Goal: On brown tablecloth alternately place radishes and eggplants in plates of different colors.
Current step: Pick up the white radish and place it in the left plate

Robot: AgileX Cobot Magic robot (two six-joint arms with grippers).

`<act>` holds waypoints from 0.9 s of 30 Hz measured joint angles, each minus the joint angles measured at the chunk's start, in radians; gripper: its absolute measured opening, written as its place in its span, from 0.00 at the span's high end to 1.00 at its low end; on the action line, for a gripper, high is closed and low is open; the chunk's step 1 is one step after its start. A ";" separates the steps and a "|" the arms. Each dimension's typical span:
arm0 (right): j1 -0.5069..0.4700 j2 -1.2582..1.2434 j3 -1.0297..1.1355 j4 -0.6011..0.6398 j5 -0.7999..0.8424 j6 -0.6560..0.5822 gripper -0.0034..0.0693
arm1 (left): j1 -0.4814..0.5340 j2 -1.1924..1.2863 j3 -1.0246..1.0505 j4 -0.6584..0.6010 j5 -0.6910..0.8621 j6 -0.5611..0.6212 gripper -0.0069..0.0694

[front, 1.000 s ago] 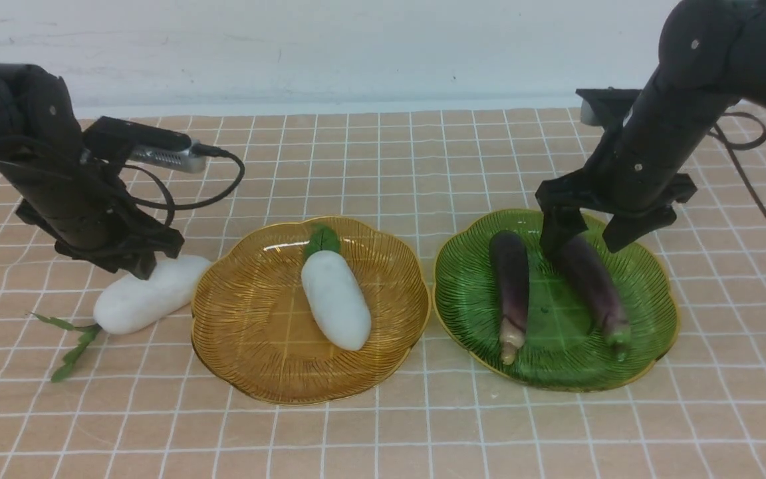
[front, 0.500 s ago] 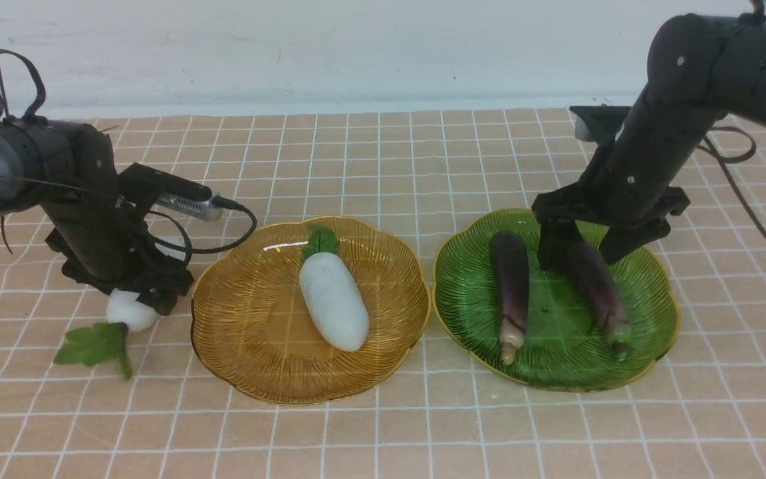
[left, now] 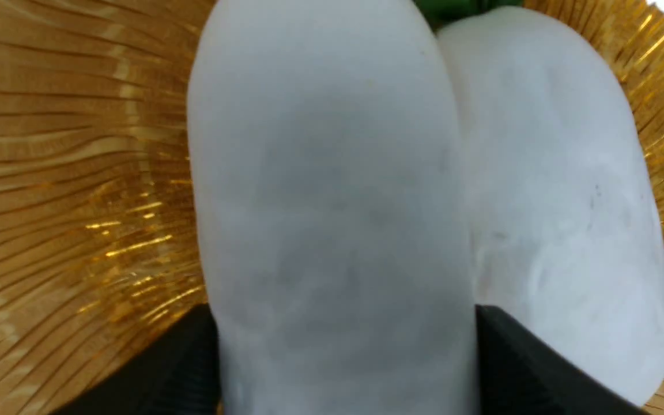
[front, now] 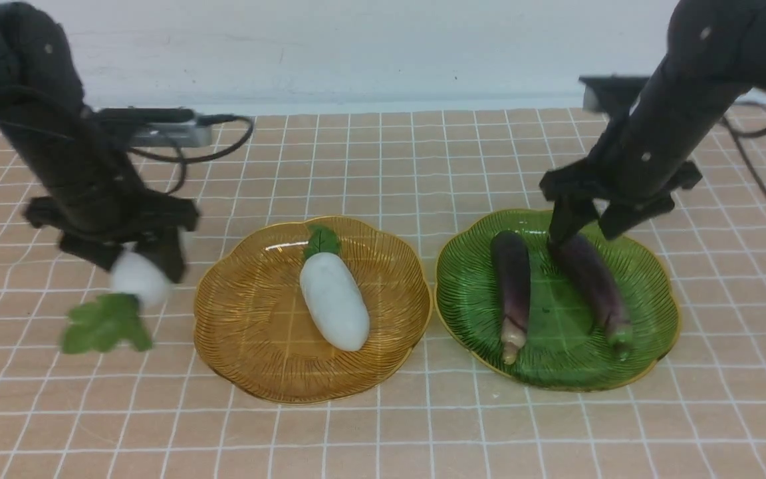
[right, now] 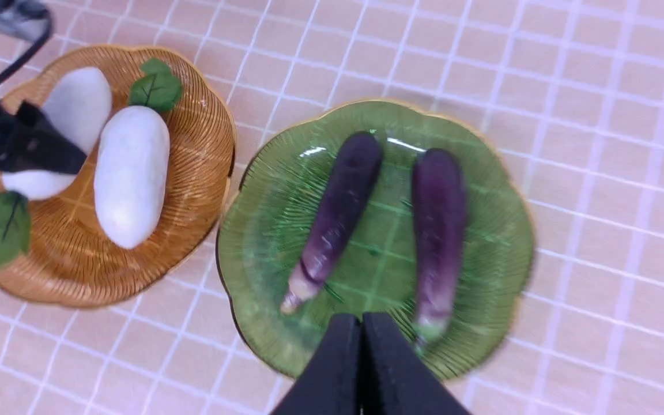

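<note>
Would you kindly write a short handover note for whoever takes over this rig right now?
Left end effector: shut on the held radish, which is lifted off the brown tablecloth, just left of the amber plate in the front view.
Right end effector: shut and empty, above the green plate.
Done: the first radish lies in the amber plate. The eggplants lie side by side in the green plate.
Left: set the held radish in the amber plate beside the first radish, release it, and retract both arms.
</note>
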 joint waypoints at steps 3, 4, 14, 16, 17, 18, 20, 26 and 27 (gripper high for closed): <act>0.000 -0.186 0.093 -0.016 0.005 0.004 0.97 | 0.000 0.000 0.000 0.000 -0.001 -0.001 0.19; 0.000 -0.273 0.150 -0.022 0.006 0.005 0.97 | 0.000 0.000 0.000 0.000 -0.002 -0.001 0.18; 0.000 -1.059 0.726 -0.072 -0.242 0.005 0.97 | 0.000 0.000 -0.083 0.004 0.086 -0.008 0.30; 0.000 -1.237 0.865 -0.079 -0.360 0.005 0.97 | 0.000 0.000 -0.128 0.014 0.136 -0.008 0.41; 0.000 -1.301 0.962 -0.073 -0.447 0.005 0.97 | 0.000 0.000 -0.155 0.024 0.163 -0.008 0.48; -0.001 -1.312 1.019 -0.064 -0.494 0.005 0.97 | 0.000 0.003 -0.175 0.031 0.174 -0.007 0.54; -0.002 -1.289 1.104 -0.013 -0.567 0.004 0.97 | 0.000 -0.003 -0.212 0.051 0.202 -0.005 0.71; -0.002 -1.124 1.168 0.027 -0.766 -0.062 0.97 | 0.002 -0.040 -0.248 0.076 0.251 0.003 0.91; -0.002 -1.109 1.168 0.027 -0.804 -0.066 0.97 | 0.002 -0.052 -0.250 0.078 0.258 0.003 0.91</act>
